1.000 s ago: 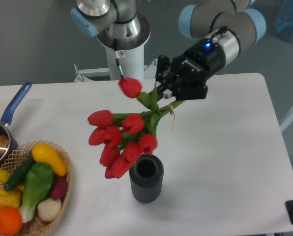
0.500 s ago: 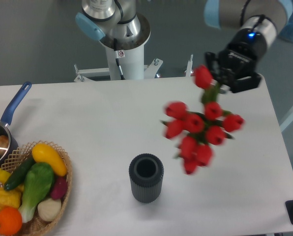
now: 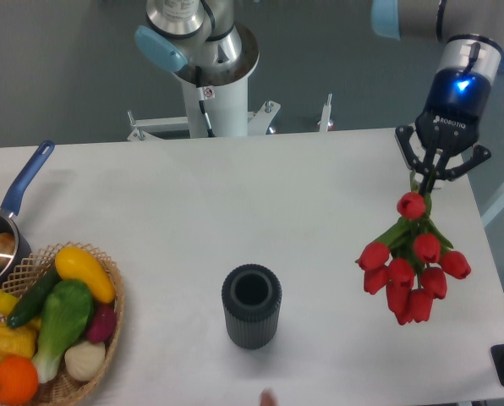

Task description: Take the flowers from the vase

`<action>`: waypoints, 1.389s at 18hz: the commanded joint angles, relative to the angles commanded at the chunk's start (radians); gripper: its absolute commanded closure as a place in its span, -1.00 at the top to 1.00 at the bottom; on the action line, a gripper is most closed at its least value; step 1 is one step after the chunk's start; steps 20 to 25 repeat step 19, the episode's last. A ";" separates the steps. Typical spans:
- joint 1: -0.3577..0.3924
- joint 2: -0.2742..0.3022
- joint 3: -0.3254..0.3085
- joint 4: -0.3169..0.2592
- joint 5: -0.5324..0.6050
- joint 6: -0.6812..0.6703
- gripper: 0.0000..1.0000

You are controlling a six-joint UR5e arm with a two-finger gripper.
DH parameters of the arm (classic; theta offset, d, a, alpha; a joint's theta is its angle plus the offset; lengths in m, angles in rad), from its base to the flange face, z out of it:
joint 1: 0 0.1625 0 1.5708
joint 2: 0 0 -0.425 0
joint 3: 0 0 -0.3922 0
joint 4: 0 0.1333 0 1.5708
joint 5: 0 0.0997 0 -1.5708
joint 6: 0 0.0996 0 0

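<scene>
Red tulips hanging clear of their vase, gripped by a robot arm near the table's right edge.

The flowers (image 3: 411, 271) are dangling buds-down above the table's (image 3: 320, 211) right side, their stems clamped in the gripper (image 3: 430, 175); the vase (image 3: 251, 306) is standing upright and apart from them, near the front edge at the middle; a wicker basket (image 3: 108, 338) of vegetables and a blue-handled saucepan (image 3: 19, 199) are sitting at the left edge.
</scene>
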 joint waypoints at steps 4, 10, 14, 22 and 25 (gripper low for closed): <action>-0.008 0.005 0.003 -0.023 0.207 -0.005 -1.00; -0.031 0.000 0.005 -0.038 0.350 -0.011 -1.00; -0.073 -0.009 0.043 -0.046 0.555 0.009 -1.00; -0.117 -0.031 0.104 -0.112 0.661 0.009 -1.00; -0.117 -0.031 0.104 -0.112 0.661 0.009 -1.00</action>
